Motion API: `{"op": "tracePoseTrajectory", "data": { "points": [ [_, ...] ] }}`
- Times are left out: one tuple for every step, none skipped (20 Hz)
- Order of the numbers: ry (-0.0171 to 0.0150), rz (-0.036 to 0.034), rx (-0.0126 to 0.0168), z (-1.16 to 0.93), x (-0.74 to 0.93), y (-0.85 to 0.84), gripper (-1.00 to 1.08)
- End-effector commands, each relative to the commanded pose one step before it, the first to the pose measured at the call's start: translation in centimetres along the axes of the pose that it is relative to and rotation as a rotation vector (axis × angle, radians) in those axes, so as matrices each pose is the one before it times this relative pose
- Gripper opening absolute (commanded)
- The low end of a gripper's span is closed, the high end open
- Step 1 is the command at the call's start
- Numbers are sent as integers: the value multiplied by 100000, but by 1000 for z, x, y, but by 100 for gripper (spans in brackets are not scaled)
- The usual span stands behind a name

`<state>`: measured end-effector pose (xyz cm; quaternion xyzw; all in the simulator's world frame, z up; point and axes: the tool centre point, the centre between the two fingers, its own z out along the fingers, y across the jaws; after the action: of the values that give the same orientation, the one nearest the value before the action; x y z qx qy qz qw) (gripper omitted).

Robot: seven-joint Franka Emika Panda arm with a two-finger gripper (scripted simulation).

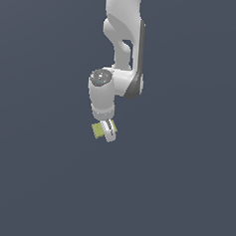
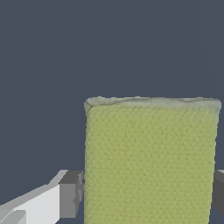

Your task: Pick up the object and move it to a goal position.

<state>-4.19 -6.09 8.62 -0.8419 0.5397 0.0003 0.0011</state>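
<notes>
Yellow-green block (image 1: 97,130) held by the white arm's gripper (image 1: 107,131).
In the wrist view, grey fingertips (image 2: 71,194) press both block sides.

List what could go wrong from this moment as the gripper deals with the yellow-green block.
1. The gripper has only its finger pads against the narrow sides of the yellow-green block, so the block might slip or twist.
2. No goal marker appears in either view, so placement could miss.
</notes>
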Motion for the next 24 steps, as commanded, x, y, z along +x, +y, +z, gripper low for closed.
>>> {"op": "tracePoseTrajectory", "data": {
  "points": [
    [48, 107, 157, -2505, 663, 395, -100],
    [0, 0, 0, -1078, 267, 178, -100],
    [0, 0, 0, -1123, 280, 184, -100],
    [5, 73, -65, -1135, 328, 205, -100],
    [0, 0, 0, -1194, 303, 195, -100],
    [0, 0, 0, -1202, 307, 195, -100],
    [37, 58, -69, -1173, 329, 199, -100],
    [0, 0, 0, -1177, 305, 188, -100],
    [35, 35, -48, -1148, 313, 186, -100],
    [0, 0, 0, -1146, 300, 180, -100],
    [39, 30, -49, -1122, 304, 175, -100],
    [0, 0, 0, -1120, 296, 171, -100],
    [30, 15, -36, -1102, 295, 164, -100],
    [0, 0, 0, -1099, 293, 163, -100],
    [31, 6, -38, -1083, 287, 151, -100],
    [0, 0, 0, -1081, 291, 154, -100],
    [0, 0, 0, -1065, 288, 148, -100],
    [0, 0, 0, -1028, 280, 139, -100],
    [17, -36, -28, -975, 247, 107, -100],
    [0, 0, 0, -925, 255, 117, -100],
    [0, 0, 0, -866, 241, 106, -100],
    [-4, -69, -7, -803, 197, 69, -100],
    [0, 0, 0, -750, 213, 85, -100],
    [0, 0, 0, -693, 199, 76, -100]
  ]
}}
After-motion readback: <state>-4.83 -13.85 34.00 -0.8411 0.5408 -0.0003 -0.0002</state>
